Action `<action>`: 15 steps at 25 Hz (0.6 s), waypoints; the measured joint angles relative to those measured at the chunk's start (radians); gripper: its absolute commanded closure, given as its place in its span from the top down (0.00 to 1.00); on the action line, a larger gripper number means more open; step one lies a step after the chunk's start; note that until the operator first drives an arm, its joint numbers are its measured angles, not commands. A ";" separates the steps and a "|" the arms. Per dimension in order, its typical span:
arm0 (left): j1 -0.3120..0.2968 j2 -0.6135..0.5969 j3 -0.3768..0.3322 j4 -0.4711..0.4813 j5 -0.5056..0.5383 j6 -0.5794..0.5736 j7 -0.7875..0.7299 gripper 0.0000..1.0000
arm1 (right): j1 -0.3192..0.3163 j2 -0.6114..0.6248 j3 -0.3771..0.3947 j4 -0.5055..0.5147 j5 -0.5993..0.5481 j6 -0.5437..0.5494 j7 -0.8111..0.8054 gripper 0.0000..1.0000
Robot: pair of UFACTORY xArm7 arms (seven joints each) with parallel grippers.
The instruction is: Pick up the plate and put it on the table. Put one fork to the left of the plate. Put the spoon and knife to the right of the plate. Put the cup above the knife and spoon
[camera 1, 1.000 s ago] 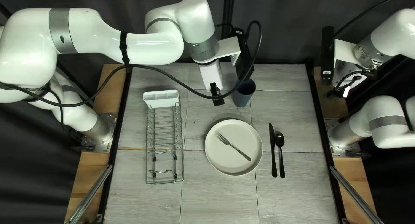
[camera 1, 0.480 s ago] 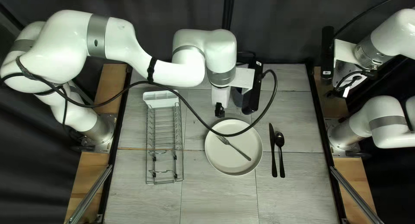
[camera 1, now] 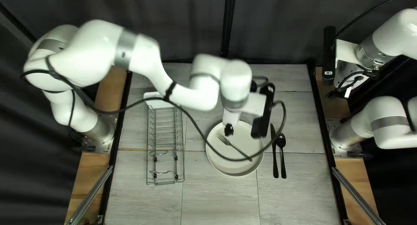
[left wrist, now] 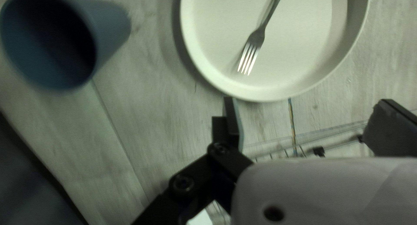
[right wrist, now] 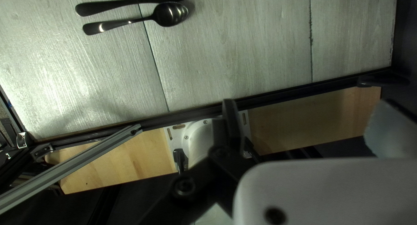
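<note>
Left end effector (camera 1: 229, 129) was spread above the plate (left wrist: 304, 47); fork (left wrist: 258, 36) lay slantwise on it. Risk noted: too low a reach could catch the plate and shove it askew.

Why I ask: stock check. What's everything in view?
Plate: one, off-white, on table
Fork: one, silver, on plate
Knife: one, black, right of plate
Spoon: one, black, right of knife
Cup: one, blue, beyond plate
Rack: one, silver, left of plate
Holder: one, white, on rack
Table: one, grey, centre
Curtain: one, dark, behind table
Boards: two, tan, table sides
Bars: two, silver, table sides
Cables: several, black, along arms
Arms: two, white, table sides
Left gripper: one, black, near plate
Right gripper: one, black, by right board
</note>
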 measured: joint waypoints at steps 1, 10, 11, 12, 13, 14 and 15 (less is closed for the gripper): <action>-0.010 0.020 0.000 -0.002 0.013 -0.018 0.003 1.00 | 0.000 0.000 0.000 0.000 0.000 0.000 0.000 1.00; -0.055 0.141 0.017 0.023 0.090 -0.070 0.049 1.00 | 0.000 0.000 0.000 0.000 0.000 0.000 0.000 1.00; -0.055 0.142 0.018 0.023 0.090 -0.071 0.049 1.00 | 0.000 0.000 0.000 0.000 0.000 0.000 0.000 1.00; -0.055 0.147 0.019 0.024 0.090 -0.073 0.048 1.00 | 0.000 0.000 0.000 0.000 0.000 0.000 0.000 1.00; -0.058 0.157 0.021 0.027 0.093 -0.078 0.046 1.00 | 0.000 0.000 0.000 0.000 0.000 0.000 0.000 1.00; -0.063 0.173 0.026 0.030 0.101 -0.088 0.044 1.00 | 0.000 0.000 0.000 0.000 0.000 0.000 0.000 1.00; -0.069 0.191 0.032 0.033 0.111 -0.102 0.042 1.00 | 0.000 0.000 0.000 0.000 0.000 0.000 0.000 1.00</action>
